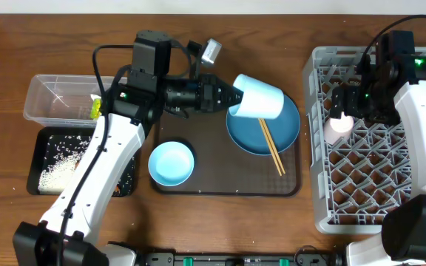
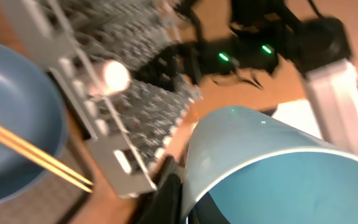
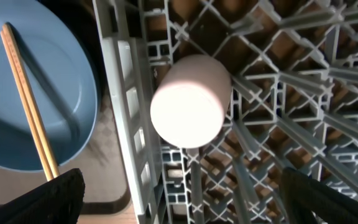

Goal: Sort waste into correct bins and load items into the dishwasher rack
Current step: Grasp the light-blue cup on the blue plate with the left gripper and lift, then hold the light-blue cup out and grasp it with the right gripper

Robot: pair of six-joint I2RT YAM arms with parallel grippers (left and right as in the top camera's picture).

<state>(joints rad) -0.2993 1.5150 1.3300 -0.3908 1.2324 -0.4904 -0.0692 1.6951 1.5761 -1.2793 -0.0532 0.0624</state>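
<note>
Hanging in the air on its side, the light-blue cup [image 1: 259, 97] is floating above the big blue plate [image 1: 246, 134], with its open mouth turned toward the left claw [image 1: 233, 98]. The left claw is squeezing shut on the cup's rim. It looks to be pinching the thin wall, though the pictures are not showing both fingers clearly. The cup is looking light and hard, most likely smooth plastic. It is probably not going to bend or break easily, but it may be slipping if the pinch is weak. The rim is looking like the best place to hold, since the round body is wide and smooth.

Under the cup, the wooden chopsticks [image 1: 272, 146] are lying across the plate, thin and light and likely to roll. The plate is resting on the dark-brown tray [image 1: 220, 174], and the small light-blue bowl [image 1: 171, 163] is sitting near it on the same tray.

Off to the right, the grey rack [image 1: 316, 148] is sitting on the bench [image 1: 6, 44]. The pinkish-white cup [image 3: 188, 102] is standing inside the rack near its wall, and it looks to be mouth down. The right claw [image 3: 182, 186] is hovering just above that cup with its fingers spread wide, holding nothing.

Far to the left, the clear tub [image 1: 46, 92] is holding the wrapper [image 1: 95, 108], and the black tray [image 1: 41, 140] is holding the rice [image 1: 58, 166].
</note>
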